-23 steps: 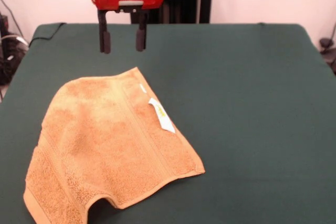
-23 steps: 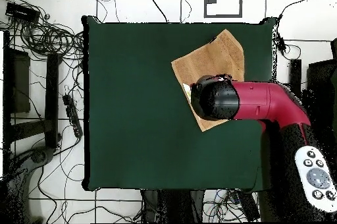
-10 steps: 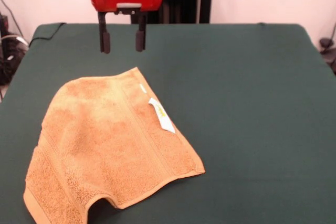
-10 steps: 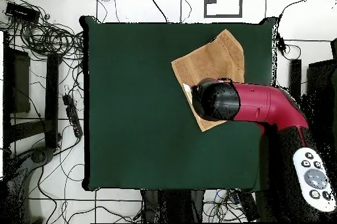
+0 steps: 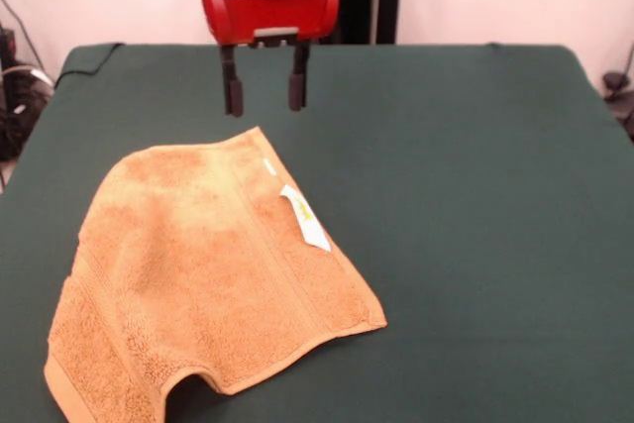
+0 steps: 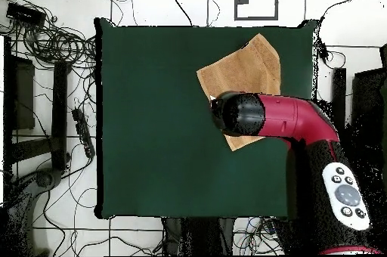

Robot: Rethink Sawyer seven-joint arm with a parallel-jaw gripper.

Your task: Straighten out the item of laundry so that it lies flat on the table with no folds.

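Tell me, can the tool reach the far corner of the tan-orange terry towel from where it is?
Probably yes. The open tool hangs above the tan-orange terry towel, and nothing on the dark green table stands between them.

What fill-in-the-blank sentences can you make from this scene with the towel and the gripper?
1. The towel lies on a dark ____ table.
2. The gripper hangs above the table with its fingers ____ and nothing between them.
3. The small white ____ sits on the towel's edge.
4. In the overhead view, the gripper is above the towel, not ____ it.

Missing words: green; open; tag; touching
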